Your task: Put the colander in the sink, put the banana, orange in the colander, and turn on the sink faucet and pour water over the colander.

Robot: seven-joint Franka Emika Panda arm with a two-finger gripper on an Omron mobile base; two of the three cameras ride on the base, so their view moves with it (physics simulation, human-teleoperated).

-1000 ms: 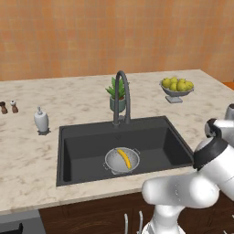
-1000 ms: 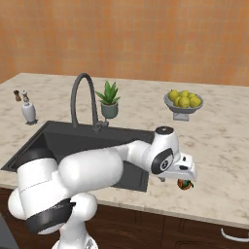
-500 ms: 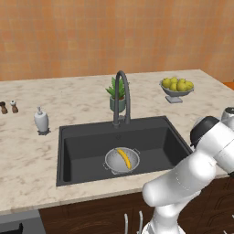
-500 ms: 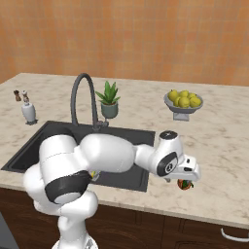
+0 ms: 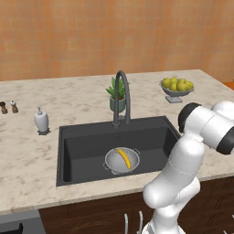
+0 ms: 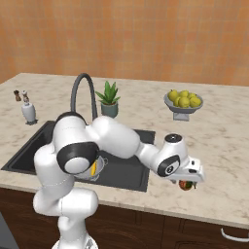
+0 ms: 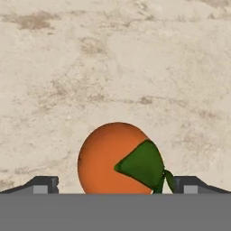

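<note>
The silvery colander point(image 5: 112, 162) sits on the floor of the dark sink point(image 5: 87, 141) with the yellow banana point(image 5: 124, 158) lying in it. The gooseneck faucet point(image 5: 122, 91) arches over the basin from behind. On the marble counter to the right of the sink, near the front edge, rests the orange point(image 6: 185, 185), with a green leaf on it. My gripper point(image 6: 186, 178) hangs right over it, open. In the hand view the orange point(image 7: 106, 158) lies between the two fingertips point(image 7: 45, 184), which stand wide apart and leave a gap on the left side.
A footed grey bowl of yellow-green fruits point(image 5: 177, 87) stands at the back right. A potted plant point(image 5: 116, 93) is behind the faucet. A white soap dispenser point(image 5: 41, 121) and two small shakers point(image 5: 9, 107) are left of the sink.
The arm's elbow and upper links have swung into a new pose, while the gripper has stayed over the orange on the counter. The colander and the banana have not moved.
</note>
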